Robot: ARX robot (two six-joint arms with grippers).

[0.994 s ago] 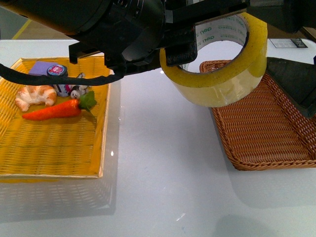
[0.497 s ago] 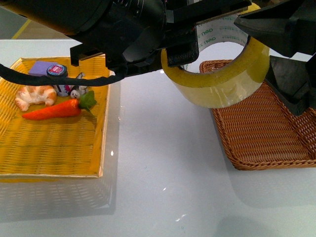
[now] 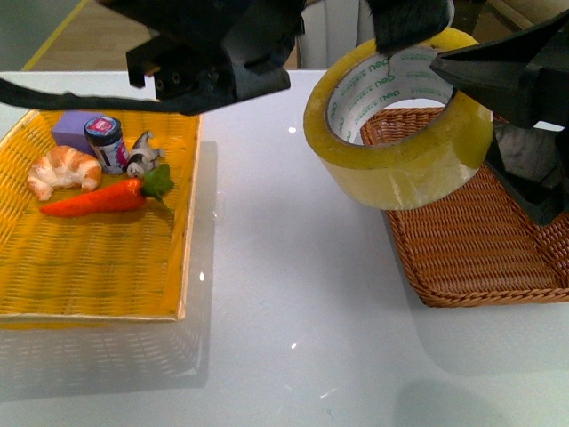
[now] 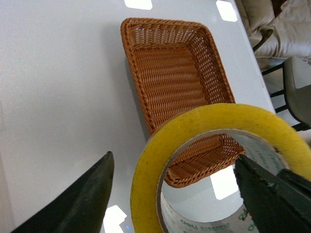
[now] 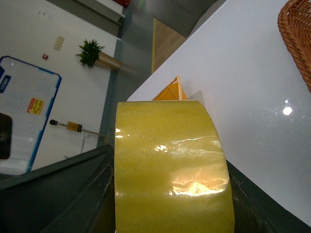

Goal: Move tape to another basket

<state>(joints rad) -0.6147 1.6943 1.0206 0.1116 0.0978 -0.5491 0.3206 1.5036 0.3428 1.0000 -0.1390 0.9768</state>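
The wide roll of translucent yellowish packing tape (image 3: 400, 156) hangs in the air, upper right of centre in the front view. Its white core with green lettering faces the camera. It overlaps the upper-left corner of the dark brown woven wicker basket (image 3: 480, 240) but is not in it. The right gripper (image 3: 476, 102) clamps the roll across its width, one finger against each flat side. The left gripper (image 4: 173, 156) stands spread, one finger clear of the roll with white table (image 3: 284, 294) showing between. Half a second ago the left arm's bulk filled the upper left; it has since lifted and the roll has tipped. I judge the handover nearly finished, leaving the right arm to lower the roll into the basket.
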